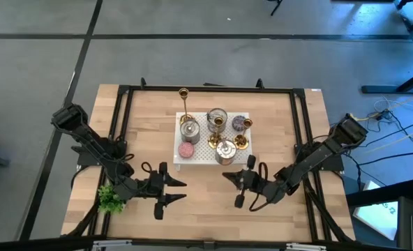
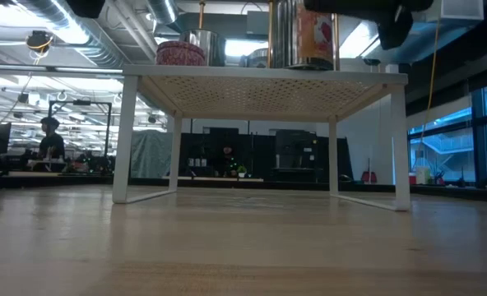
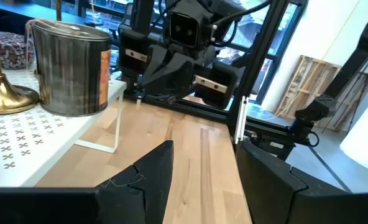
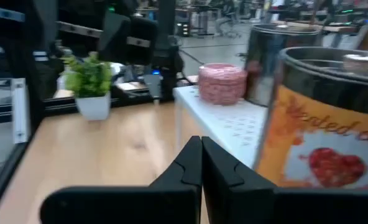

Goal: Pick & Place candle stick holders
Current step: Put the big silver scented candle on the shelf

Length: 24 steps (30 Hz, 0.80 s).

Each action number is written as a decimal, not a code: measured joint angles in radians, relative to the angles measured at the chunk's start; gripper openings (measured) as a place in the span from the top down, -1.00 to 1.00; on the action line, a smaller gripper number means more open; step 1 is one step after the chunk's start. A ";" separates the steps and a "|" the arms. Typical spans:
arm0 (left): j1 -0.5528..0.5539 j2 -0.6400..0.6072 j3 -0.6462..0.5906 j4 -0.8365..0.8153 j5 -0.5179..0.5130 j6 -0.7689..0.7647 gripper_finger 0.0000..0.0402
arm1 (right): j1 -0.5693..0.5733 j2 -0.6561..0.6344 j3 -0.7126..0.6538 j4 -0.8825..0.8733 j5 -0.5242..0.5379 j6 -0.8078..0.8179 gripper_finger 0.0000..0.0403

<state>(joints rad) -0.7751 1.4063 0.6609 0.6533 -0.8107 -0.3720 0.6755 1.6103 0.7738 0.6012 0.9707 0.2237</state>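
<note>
The candle stick holders stand by their round bases on a white perforated rack (image 1: pixel 201 157) in the middle of the table. A tall gold one (image 1: pixel 183 101) is at the rack's far left corner, and shorter gold ones (image 1: pixel 214 141) (image 1: pixel 242 143) stand among the tins. One flared gold base (image 3: pixel 4 93) shows in the left wrist view. My left gripper (image 1: pixel 176 190) (image 3: pixel 209 180) hovers open near the rack's front left, with nothing between its fingers. My right gripper (image 1: pixel 229 176) (image 4: pixel 201 158) is shut and empty, just in front of the rack's near right part.
Silver tins (image 1: pixel 189 130) (image 1: pixel 217 118) (image 1: pixel 225 150), a pink candle (image 1: pixel 186 150) and a purple candle (image 1: pixel 241 123) crowd the rack. A small potted plant (image 1: pixel 109 198) stands at the near left. A black frame (image 1: pixel 123 118) rims the table. Bare wood lies between the grippers.
</note>
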 joint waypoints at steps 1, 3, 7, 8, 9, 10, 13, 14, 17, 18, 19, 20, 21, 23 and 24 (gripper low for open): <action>0.000 0.000 0.000 0.000 0.000 -0.003 0.14 | -0.002 0.000 0.000 -0.005 0.011 0.000 1.00; 0.000 0.000 0.000 0.000 -0.002 -0.007 0.14 | -0.005 0.000 0.002 -0.007 0.053 0.004 1.00; 0.000 0.000 0.000 0.000 -0.005 -0.008 0.14 | -0.011 0.000 0.002 -0.022 0.125 0.021 1.00; 0.000 0.000 0.000 0.000 -0.005 -0.008 0.14 | -0.013 0.000 0.002 -0.023 0.138 0.023 1.00; 0.000 0.000 0.000 0.000 -0.005 -0.008 0.14 | -0.016 0.000 0.002 -0.026 0.146 0.024 1.00; 0.000 0.000 0.000 0.000 -0.005 -0.008 0.14 | -0.018 0.000 0.002 -0.030 0.154 0.024 1.00; 0.000 0.000 0.000 0.000 -0.005 -0.008 0.14 | -0.030 0.000 0.002 -0.029 0.155 0.024 1.00; 0.000 0.000 0.000 0.000 -0.006 -0.008 0.14 | -0.035 0.000 0.002 -0.030 0.155 0.026 1.00; 0.000 0.000 0.000 0.000 -0.006 -0.008 0.14 | -0.046 0.000 0.003 -0.037 0.161 0.038 1.00; 0.000 0.000 0.000 0.000 -0.006 -0.008 0.14 | -0.049 0.000 0.003 -0.038 0.171 0.041 1.00; 0.000 0.000 0.000 0.000 -0.006 -0.008 0.14 | -0.052 0.000 0.003 -0.041 0.183 0.047 1.00; 0.000 0.000 0.000 0.000 -0.006 -0.009 0.14 | -0.054 0.000 0.003 -0.041 0.190 0.049 1.00; 0.000 0.000 0.000 0.000 -0.006 -0.008 0.14 | -0.055 0.000 0.003 -0.041 0.192 0.050 1.00; 0.000 0.000 0.000 0.000 -0.006 -0.009 0.14 | -0.056 0.001 0.003 -0.041 0.203 0.050 1.00; 0.000 0.000 0.000 0.000 -0.006 -0.009 0.14 | -0.056 0.001 0.003 -0.041 0.207 0.050 1.00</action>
<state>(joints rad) -0.7750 1.4063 0.6609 0.6533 -0.8165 -0.3805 0.6197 1.6112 0.7765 0.5601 1.1775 0.2733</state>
